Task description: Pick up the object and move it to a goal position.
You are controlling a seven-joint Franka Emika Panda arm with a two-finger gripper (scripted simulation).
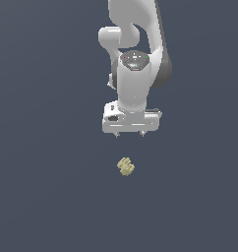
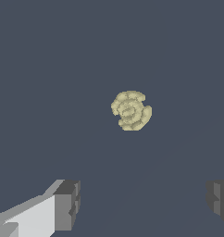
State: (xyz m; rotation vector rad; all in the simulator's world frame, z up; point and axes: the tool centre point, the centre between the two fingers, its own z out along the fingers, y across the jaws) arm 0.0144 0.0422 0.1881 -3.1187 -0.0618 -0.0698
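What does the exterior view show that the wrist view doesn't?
Only the exterior view shows the arm and the whole gripper, which is apart from the object and not touching it. Only the wrist view shows the grey fingertips up close, spread wide with nothing between them, and the object's ridged, spiral-like surface. Both show the pale yellow object lying alone on the dark floor, ungrasped.

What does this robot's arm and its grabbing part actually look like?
The arm is smooth, glossy white, built of rounded segments with darker grey at the joints. A dark round cap with small lights sits on the wrist. The tool is a wide white block carrying two short fingers with dark grey ridged pads. No cables show.
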